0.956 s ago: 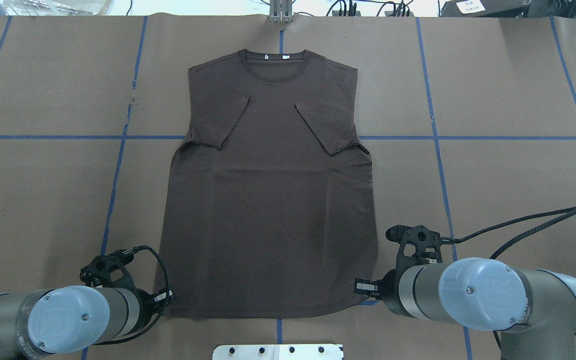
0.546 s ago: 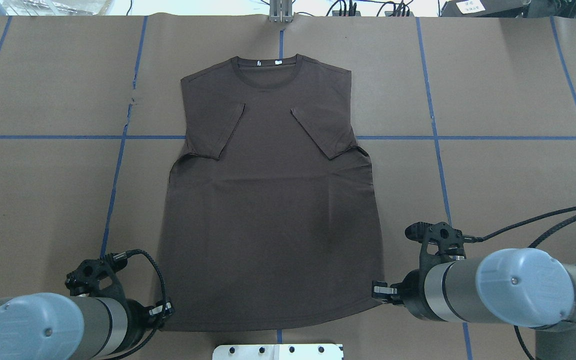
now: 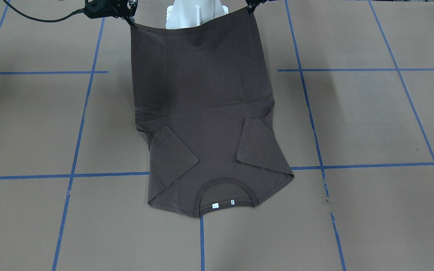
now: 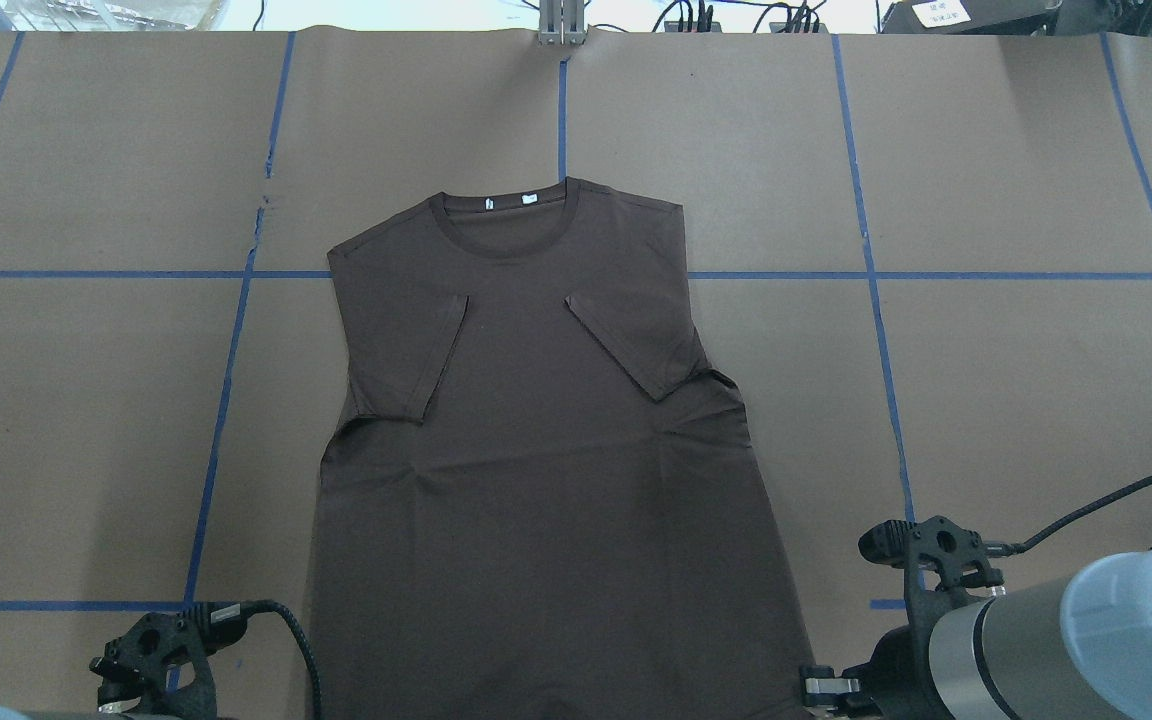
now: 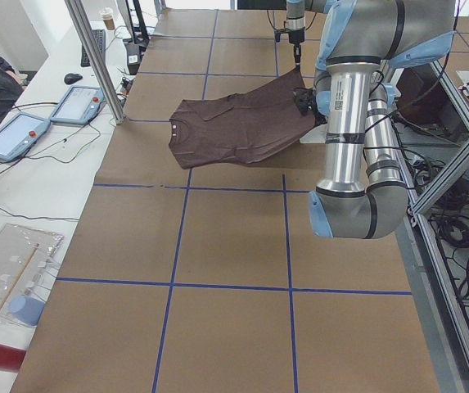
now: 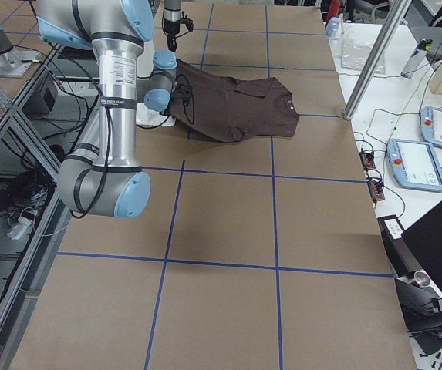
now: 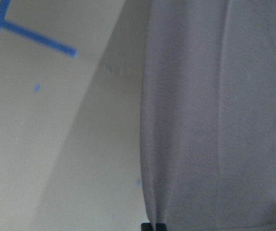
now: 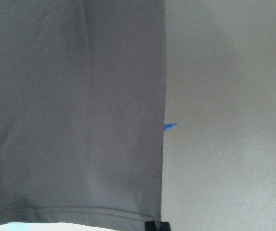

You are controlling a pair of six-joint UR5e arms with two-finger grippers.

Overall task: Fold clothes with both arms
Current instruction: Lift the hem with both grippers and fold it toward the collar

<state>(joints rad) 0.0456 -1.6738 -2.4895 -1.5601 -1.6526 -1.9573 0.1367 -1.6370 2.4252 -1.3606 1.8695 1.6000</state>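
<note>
Brown paper sheeting covers the table [image 4: 1016, 180] and is ruled into large squares by blue tape lines [image 4: 1036, 275].

- A dark brown short-sleeved T-shirt [image 4: 536, 480] is seen at mid-table. The ribbed round collar [image 3: 226, 180] points away from the robot and the hem [image 3: 190, 32] lies towards the white metal pedestal [image 3: 196, 13].
- Both sleeves [image 4: 401, 350] are turned inward over the chest, presumably to leave a narrow, straight-sided body for folding.
- The collar half is laid flat on the paper. The hem half is raised off it and strung between the two arms.
- One hem corner is pinched by the left gripper [image 3: 251, 8], the other by the right gripper [image 3: 129, 19]. In each wrist view a black fingertip is closed on the fabric edge.
- The corner hold is judged to keep the hem straight, so it can be carried over towards the collar.
- The fabric is thin, matte and limp. A slight sag is noted mid-hem, and soft creases cross the waist where the lifted cloth meets the flat.
- Two small white neck labels [image 3: 214, 205] are noted inside the collar.
</note>
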